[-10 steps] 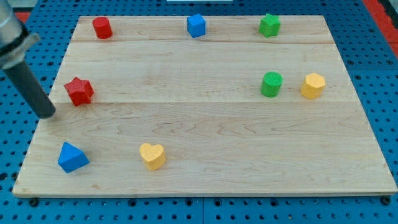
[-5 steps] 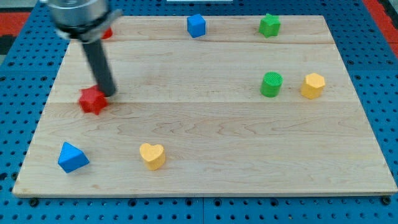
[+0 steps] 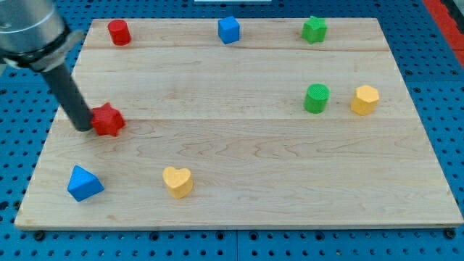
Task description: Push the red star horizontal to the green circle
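The red star [image 3: 108,119] lies on the wooden board [image 3: 239,167] at the view's left, about mid-height. The green circle [image 3: 316,98] stands far to the view's right, slightly higher in the view than the star. My tip [image 3: 83,126] rests on the board right against the star's left side. The dark rod rises from it toward the view's top left.
A yellow hexagon [image 3: 365,99] sits just right of the green circle. A red cylinder [image 3: 119,32], blue cube [image 3: 228,30] and green star [image 3: 314,29] line the top edge. A blue triangle [image 3: 84,183] and yellow heart [image 3: 177,181] lie near the bottom left.
My tip has moved from the star's upper right round to its left side. Over the second, the star has shifted a little right and down.
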Motion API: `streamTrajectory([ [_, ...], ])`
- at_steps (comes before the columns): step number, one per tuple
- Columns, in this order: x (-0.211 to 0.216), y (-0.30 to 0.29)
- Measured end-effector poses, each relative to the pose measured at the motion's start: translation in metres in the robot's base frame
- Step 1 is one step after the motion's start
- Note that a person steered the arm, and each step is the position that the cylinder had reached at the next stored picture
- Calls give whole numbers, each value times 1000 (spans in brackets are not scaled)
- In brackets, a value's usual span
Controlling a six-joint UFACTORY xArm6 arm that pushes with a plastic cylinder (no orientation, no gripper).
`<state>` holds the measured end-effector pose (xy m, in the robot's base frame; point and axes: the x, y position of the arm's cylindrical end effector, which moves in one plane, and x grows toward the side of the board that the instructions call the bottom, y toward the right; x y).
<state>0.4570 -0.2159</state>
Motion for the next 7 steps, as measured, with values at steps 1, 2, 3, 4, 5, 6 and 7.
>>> streamTrajectory([
  [1, -1, 43],
  [2, -15, 72],
  [3, -38, 99],
  [4, -53, 122],
  [5, -56, 126],
  [6, -64, 119],
  [7, -66, 136],
])
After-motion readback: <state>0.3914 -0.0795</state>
